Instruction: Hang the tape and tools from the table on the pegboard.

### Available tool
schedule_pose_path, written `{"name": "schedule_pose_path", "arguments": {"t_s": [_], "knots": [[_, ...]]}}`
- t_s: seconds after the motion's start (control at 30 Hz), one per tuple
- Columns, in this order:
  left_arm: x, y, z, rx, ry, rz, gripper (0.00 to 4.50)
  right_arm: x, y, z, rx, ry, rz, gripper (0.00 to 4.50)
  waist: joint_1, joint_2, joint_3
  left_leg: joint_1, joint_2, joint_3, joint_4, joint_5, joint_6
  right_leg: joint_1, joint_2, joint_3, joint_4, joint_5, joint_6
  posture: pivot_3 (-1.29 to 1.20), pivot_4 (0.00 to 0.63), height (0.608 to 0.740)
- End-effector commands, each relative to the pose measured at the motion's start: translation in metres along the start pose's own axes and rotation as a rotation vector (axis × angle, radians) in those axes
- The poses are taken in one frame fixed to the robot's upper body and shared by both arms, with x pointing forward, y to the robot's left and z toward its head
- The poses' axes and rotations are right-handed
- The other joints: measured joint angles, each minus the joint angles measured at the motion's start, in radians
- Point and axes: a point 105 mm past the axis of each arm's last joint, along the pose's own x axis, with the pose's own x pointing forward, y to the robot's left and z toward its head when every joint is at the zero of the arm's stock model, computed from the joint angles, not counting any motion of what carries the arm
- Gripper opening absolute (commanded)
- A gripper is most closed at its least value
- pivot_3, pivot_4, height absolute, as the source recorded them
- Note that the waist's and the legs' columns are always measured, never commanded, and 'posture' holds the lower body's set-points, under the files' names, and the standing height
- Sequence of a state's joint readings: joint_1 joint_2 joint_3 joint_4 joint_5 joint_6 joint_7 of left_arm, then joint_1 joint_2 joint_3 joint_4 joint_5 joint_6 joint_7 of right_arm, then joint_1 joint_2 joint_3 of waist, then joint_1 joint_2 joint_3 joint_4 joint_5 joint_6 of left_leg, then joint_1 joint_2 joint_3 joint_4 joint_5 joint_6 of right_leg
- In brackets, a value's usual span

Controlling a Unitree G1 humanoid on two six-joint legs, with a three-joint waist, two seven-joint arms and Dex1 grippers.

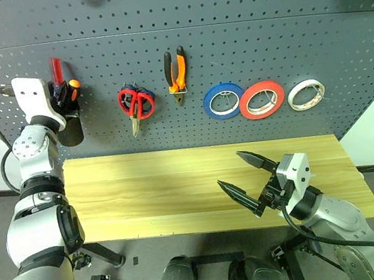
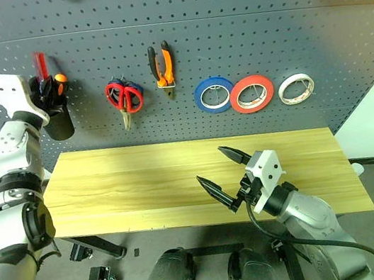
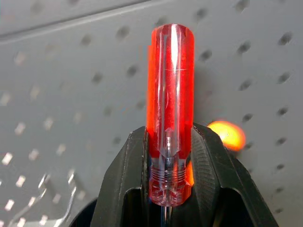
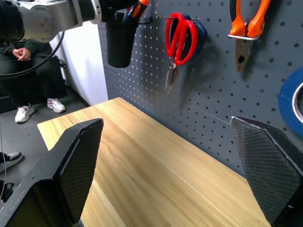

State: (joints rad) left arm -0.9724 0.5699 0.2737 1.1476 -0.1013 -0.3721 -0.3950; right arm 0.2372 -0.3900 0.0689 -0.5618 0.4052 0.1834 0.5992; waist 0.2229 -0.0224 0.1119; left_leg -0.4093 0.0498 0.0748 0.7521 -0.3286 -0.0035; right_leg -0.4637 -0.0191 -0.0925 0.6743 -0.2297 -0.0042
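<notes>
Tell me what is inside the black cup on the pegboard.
The black cup holds a red-handled screwdriver and an orange-handled one; the left hand hides the shafts and anything deeper.

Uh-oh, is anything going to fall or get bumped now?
Maybe. The left tool is around the red-handled screwdriver above the black cup; pulling away crooked might drag it back out. The orange-handled screwdriver sits close beside it and might get nudged. The red-handled scissors hang nearby, so a wide swing might knock them.

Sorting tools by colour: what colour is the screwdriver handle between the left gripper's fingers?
Clear red; the screwdriver shows best in the left wrist view.
</notes>
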Motion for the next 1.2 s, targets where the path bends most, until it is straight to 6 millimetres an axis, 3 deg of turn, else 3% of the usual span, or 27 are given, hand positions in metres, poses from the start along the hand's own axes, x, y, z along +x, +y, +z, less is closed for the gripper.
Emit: {"name": "schedule_pose_path", "arguments": {"t_s": [0.03, 0.23, 0.33, 0.5, 0.67, 0.87, 0.97, 1.1, 1.2], "knots": [[-0.001, 0.006, 0.004, -0.021, -0.019, 0.031, 2.48, 0.002, -0.001, 0.008, -0.026, -0.035, 0.004, 4.50, 0.000, 0.000, 0.000, 0.000, 0.000, 0.000, 0.000, 0.000, 0.000, 0.000, 0.000, 0.000, 0.000, 0.000, 0.000, 0.27, 0.117, 0.677], [-0.001, 0.001, 0.007, 0.011, -0.034, 0.020, 4.46, 0.007, -0.003, 0.007, -0.036, -0.045, 0.010, 4.50, 0.008, 0.000, 0.000, 0.000, 0.000, 0.000, 0.000, 0.000, 0.000, 0.000, 0.000, 0.000, 0.000, 0.000, 0.000, 0.28, 0.094, 0.677], [-0.003, -0.003, 0.014, 0.020, -0.073, -0.016, 4.49, 0.010, -0.007, 0.006, -0.050, -0.053, 0.011, 4.50, 0.010, 0.000, -0.002, 0.000, 0.000, 0.000, 0.000, 0.000, 0.000, 0.001, 0.000, 0.000, -0.001, 0.000, 0.000, 0.28, 0.064, 0.677], [-0.013, -0.007, 0.044, 0.012, -0.176, -0.103, 4.49, 0.021, -0.018, 0.009, -0.083, -0.090, 0.012, 4.50, 0.011, -0.004, -0.007, -0.001, 0.000, 0.000, -0.001, 0.000, 0.001, 0.001, 0.001, 0.000, -0.003, 0.002, 0.003, 0.32, 0.004, 0.677], [-0.036, -0.038, 0.066, -0.045, -0.193, -0.340, 4.49, 0.034, -0.030, 0.009, -0.102, -0.133, 0.021, 4.50, 0.012, -0.007, -0.014, -0.002, 0.000, 0.001, -0.001, -0.001, 0.001, 0.001, 0.003, 0.000, -0.004, 0.003, 0.003, 0.38, 0.000, 0.677], [-0.065, -0.050, 0.078, -0.204, -0.162, -0.488, 4.49, 0.046, -0.045, 0.007, -0.114, -0.175, 0.017, 4.50, 0.022, -0.006, -0.018, 0.000, 0.000, 0.000, -0.001, -0.001, 0.001, 0.002, 0.004, 0.000, -0.004, 0.003, 0.002, 0.44, 0.000, 0.677], [-0.087, -0.078, 0.050, -0.265, -0.008, -0.664, 4.49, 0.049, -0.048, 0.003, -0.090, -0.181, 0.043, 4.50, 0.038, -0.002, -0.021, 0.000, 0.001, 0.001, -0.002, -0.001, 0.001, 0.001, 0.004, 0.001, -0.004, 0.003, 0.002, 0.45, 0.000, 0.677], [-0.120, -0.126, -0.037, -0.239, 0.369, -0.757, 4.49, 0.044, -0.047, -0.015, -0.046, -0.117, 0.092, 4.50, 0.074, 0.010, -0.031, 0.000, -0.001, 0.001, -0.003, -0.001, 0.002, 0.002, 0.004, 0.001, -0.006, 0.002, 0.003, 0.45, 0.000, 0.677], [-0.138, -0.142, -0.078, -0.175, 0.501, -0.752, 4.49, 0.036, -0.047, -0.030, -0.020, -0.051, 0.089, 4.50, 0.101, 0.011, -0.035, 0.000, -0.001, 0.001, -0.002, -0.001, 0.002, 0.002, 0.004, 0.002, -0.006, 0.002, 0.002, 0.44, 0.000, 0.677]]}}
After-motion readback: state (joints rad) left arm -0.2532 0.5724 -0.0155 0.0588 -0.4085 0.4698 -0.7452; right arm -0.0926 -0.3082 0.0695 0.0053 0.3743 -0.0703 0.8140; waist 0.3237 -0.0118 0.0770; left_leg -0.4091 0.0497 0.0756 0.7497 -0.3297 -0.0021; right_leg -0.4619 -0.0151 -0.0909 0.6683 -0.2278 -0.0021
